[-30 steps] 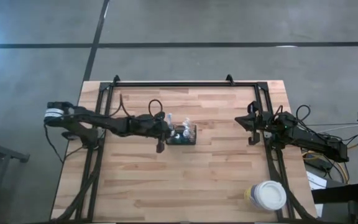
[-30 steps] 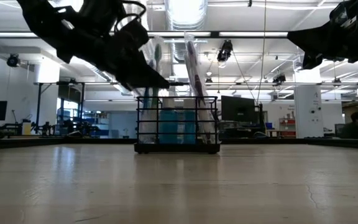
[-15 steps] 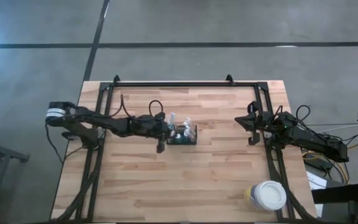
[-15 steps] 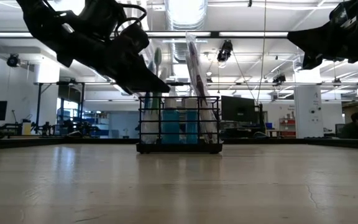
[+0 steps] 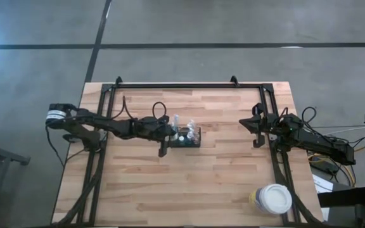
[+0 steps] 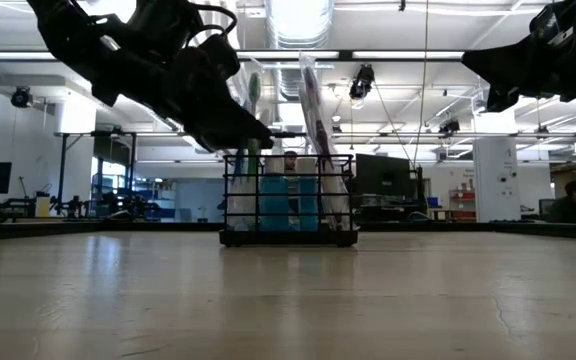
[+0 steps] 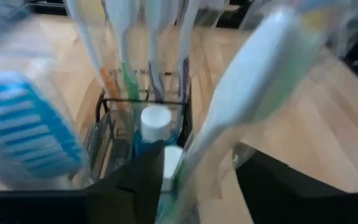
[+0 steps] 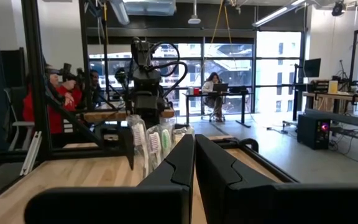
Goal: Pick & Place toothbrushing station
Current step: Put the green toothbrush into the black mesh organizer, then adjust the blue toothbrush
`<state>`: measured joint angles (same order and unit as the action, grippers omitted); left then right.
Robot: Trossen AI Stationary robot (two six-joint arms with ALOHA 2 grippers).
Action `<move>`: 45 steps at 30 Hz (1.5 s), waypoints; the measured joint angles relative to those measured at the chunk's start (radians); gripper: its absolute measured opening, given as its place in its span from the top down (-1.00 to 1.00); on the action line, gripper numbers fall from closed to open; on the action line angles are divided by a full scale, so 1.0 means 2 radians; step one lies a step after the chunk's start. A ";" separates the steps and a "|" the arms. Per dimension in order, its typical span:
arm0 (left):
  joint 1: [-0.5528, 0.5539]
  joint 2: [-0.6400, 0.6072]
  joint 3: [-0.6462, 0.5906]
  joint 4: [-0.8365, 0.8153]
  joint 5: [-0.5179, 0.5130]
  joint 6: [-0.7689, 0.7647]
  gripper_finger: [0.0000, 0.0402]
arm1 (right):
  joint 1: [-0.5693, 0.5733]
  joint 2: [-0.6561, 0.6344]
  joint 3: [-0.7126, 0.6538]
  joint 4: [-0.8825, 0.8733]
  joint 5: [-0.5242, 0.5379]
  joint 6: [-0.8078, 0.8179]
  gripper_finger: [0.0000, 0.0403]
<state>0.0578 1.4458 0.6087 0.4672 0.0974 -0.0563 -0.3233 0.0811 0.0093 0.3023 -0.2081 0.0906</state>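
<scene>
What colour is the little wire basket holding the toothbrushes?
Black. The wire caddy shows best in the low view.

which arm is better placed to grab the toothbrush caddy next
Left, probably. The left gripper is already at the caddy near the table's middle, its fingers reaching the wire rim. The right gripper is shut and waits off by the table's right edge.

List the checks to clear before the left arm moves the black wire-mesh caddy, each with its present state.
1. Black wire-mesh caddy flat on the wooden table: ok.
2. Left gripper at the caddy's side: ok.
3. Firm grasp on the caddy: not yet.
4. Thin toothbrushes upright inside: ok.
5. White-capped tubes inside the caddy: ok.
6. Right gripper shut and parked away at the table's right edge: ok.
</scene>
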 joint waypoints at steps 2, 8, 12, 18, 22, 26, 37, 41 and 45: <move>0.000 -0.004 0.004 -0.001 0.009 -0.008 -0.05 | 0.000 0.000 0.000 0.000 0.000 0.000 0.94; 0.000 -0.029 0.022 -0.051 0.019 -0.015 -0.20 | 0.000 0.000 0.000 -0.001 0.000 -0.002 0.94; 0.000 -0.049 0.036 -0.102 0.019 -0.015 -0.20 | 0.000 0.000 0.000 -0.004 0.000 -0.002 0.94; 0.000 -0.078 0.038 -0.117 0.016 -0.015 -0.20 | 0.000 0.000 0.000 -0.004 0.000 -0.003 0.94; 0.000 -0.086 0.038 -0.124 0.016 -0.016 -0.20 | 0.000 0.000 0.000 -0.004 0.000 -0.002 0.94; 0.000 -0.079 0.037 -0.115 0.016 -0.012 -0.20 | 0.000 0.000 0.000 -0.004 0.000 -0.004 0.94; 0.000 -0.043 0.037 -0.081 0.103 0.100 -0.21 | 0.000 0.000 0.000 -0.004 0.000 -0.003 0.94; 0.000 -0.043 0.037 -0.060 0.176 0.154 -0.21 | 0.000 0.000 0.000 -0.005 0.000 -0.002 0.94; 0.003 -0.043 0.037 -0.028 0.180 0.159 -0.21 | 0.000 0.000 0.000 -0.005 0.000 -0.002 0.94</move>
<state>0.0629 1.3598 0.6819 0.4112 0.4565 0.2618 -0.3233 0.0818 0.0101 0.2923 -0.2084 0.0864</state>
